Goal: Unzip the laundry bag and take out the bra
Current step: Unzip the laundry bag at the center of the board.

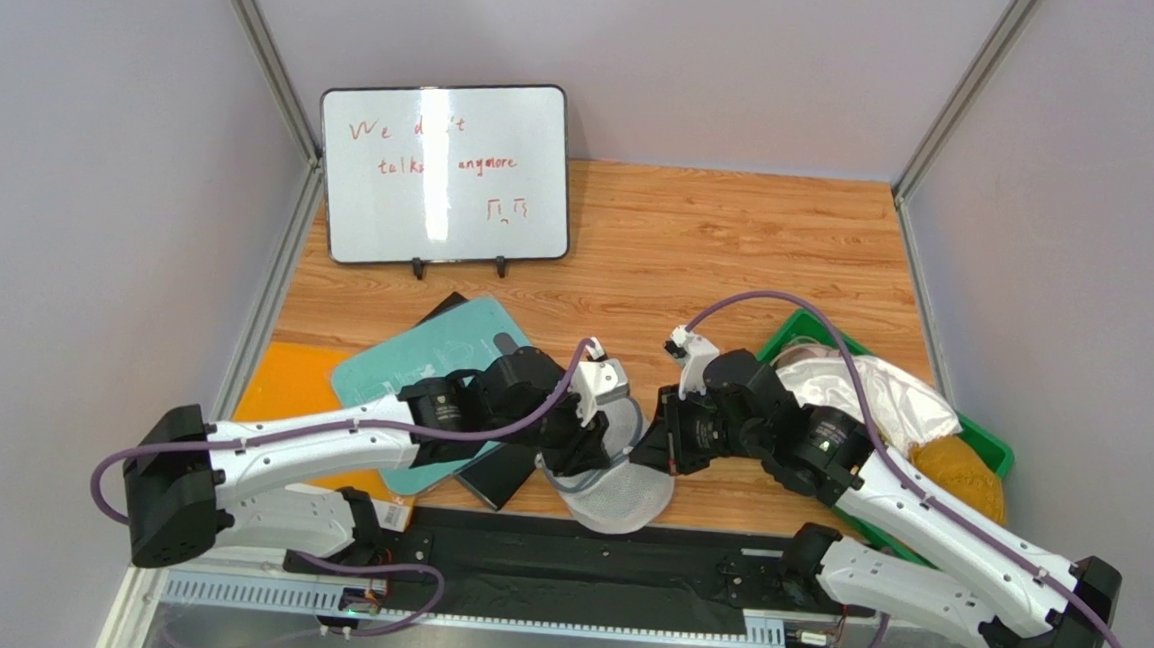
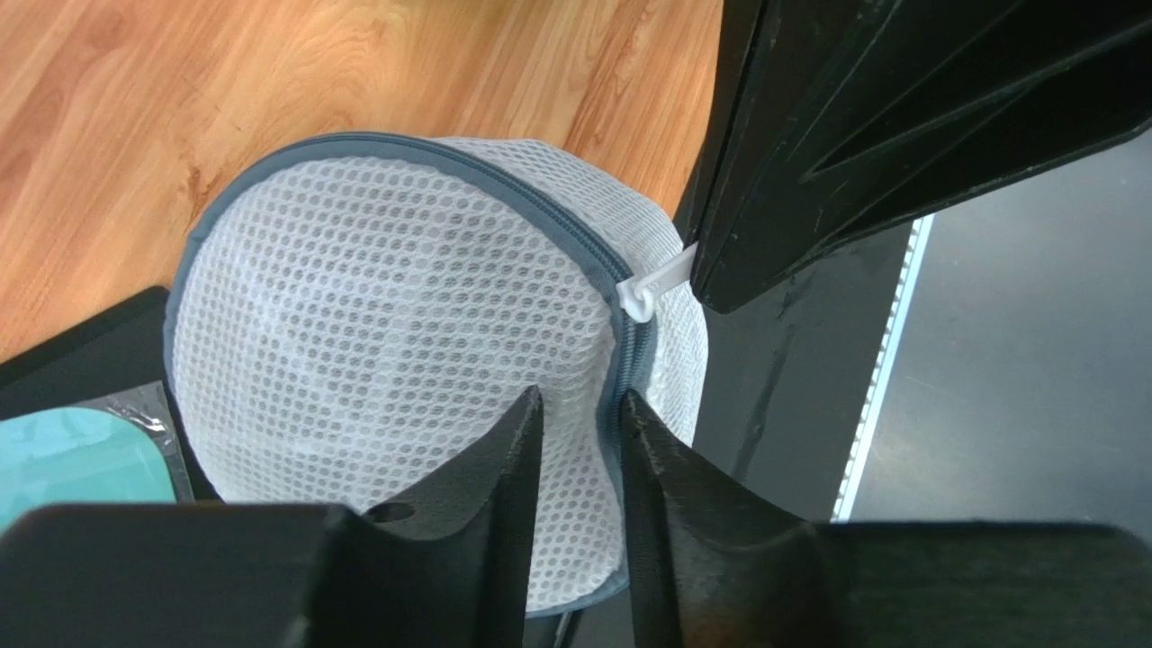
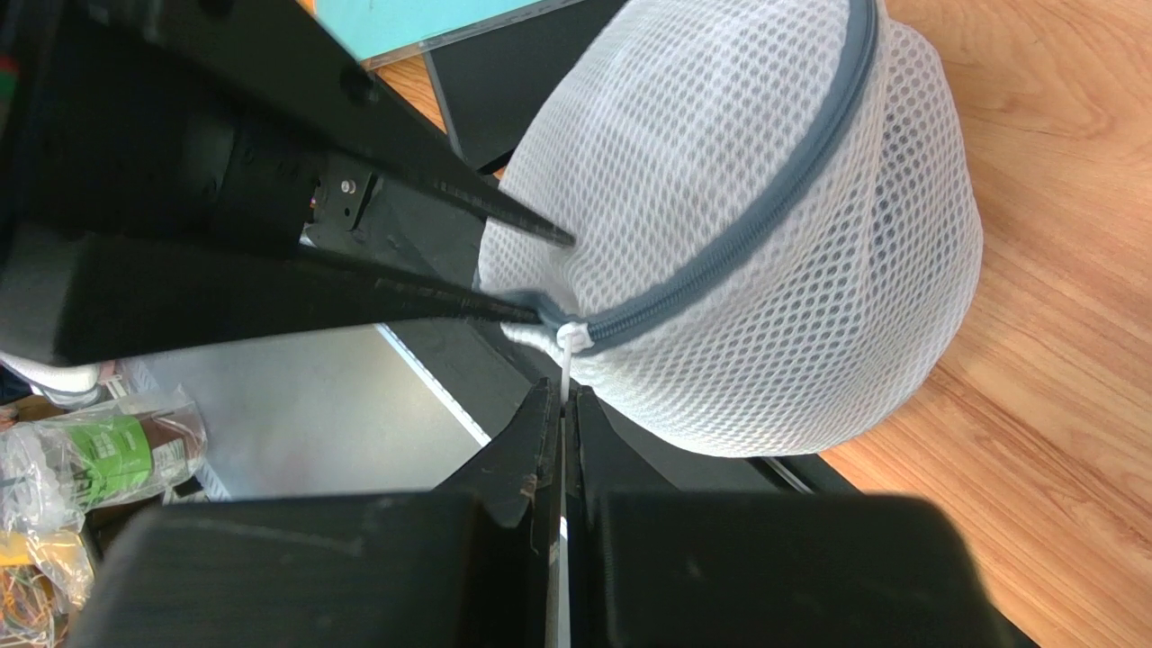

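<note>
1. Centrally, the laundry bag (image 1: 616,484) sits at the near edge of the table (image 1: 723,258), its lower side overhanging the black strip (image 1: 584,565) where the arms are mounted.
2. Its grey-blue zip rim (image 2: 406,142) runs closed along all the stretch in view, ending at a white zip pull (image 3: 569,344).
3. The right gripper (image 3: 561,405) is clamped tight on that pull, with no gap between its jaws.
4. The left gripper (image 2: 582,401) meets the bag from the other side, its jaws narrowly parted and closing on mesh and rim just beside the pull.
5. A teal board (image 1: 431,353) crowds the left and a green bin (image 1: 797,332) the right.
6. Bare wood lies open beyond the bag, up to the whiteboard (image 1: 445,173).
</note>
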Controlling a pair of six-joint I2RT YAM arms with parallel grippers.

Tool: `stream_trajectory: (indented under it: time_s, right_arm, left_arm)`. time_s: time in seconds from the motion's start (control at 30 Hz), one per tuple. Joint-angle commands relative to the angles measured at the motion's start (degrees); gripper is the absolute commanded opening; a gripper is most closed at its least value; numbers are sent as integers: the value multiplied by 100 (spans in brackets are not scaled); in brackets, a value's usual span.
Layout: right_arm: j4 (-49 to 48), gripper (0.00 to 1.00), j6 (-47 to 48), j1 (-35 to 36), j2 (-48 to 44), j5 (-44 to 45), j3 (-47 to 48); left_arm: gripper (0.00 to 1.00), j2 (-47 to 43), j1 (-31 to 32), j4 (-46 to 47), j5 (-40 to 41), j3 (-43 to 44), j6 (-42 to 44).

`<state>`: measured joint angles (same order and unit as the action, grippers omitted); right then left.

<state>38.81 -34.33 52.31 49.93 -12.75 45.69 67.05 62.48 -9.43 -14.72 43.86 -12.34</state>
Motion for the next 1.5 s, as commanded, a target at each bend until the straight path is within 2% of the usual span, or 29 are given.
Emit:
stream_trajectory:
  time_s: [0.0,0.03,0.07,0.1,0.37,0.63,0.77,0.93,0.97,1.0,1.07,1.1,1.13,1.2,1.47]
  right_arm:
    - [-216,0,-92,16,16,-34,-16]
    - [-216,0,-92,16,34,-34,-34]
    - [-207,0,-92,16,43,-26,-43]
    - [-207,0,-74,16,43,1,-52]
    - [-14,0,-30,-72,-89,326,-227]
    - [-14,0,-30,-90,-625,493,-544]
    - [127,0,66,-90,-731,467,-395]
    - [250,0,224,-90,-687,414,-131]
    - [233,0,225,-81,-687,388,-122]
    - [198,0,216,-81,-695,309,-131]
    - [31,0,198,-81,-722,230,-218]
    - [-4,0,190,-81,-730,177,-236]
    - [-57,0,198,-81,-722,159,-236]
    - [-58,0,225,-81,-626,98,-184]
    - [-163,0,198,-29,-537,54,-210]
  left_arm:
    - [25,89,-16,258,66,-35,-287]
    - [9,89,-16,249,66,-35,-321]
    - [1,89,-16,223,57,-44,-331]
    - [0,72,-16,214,57,-52,-339]
    - [0,-323,-16,-85,277,-333,-410]
    - [0,-1377,-16,-375,496,-685,-471]
    - [0,-1765,-16,-331,391,-861,-577]
    - [0,-1757,19,-699,461,-730,-489]
    - [2,-1739,36,-779,548,-651,-489]
    - [18,-1730,54,-875,567,-607,-489]
    - [34,-1765,98,-1025,602,-493,-515]
    - [45,-1809,176,-1034,628,-466,-515]
    - [49,-1827,238,-1000,672,-431,-515]
    - [54,-1801,387,-956,882,-308,-506]
    - [55,-853,871,-789,1226,404,-445]
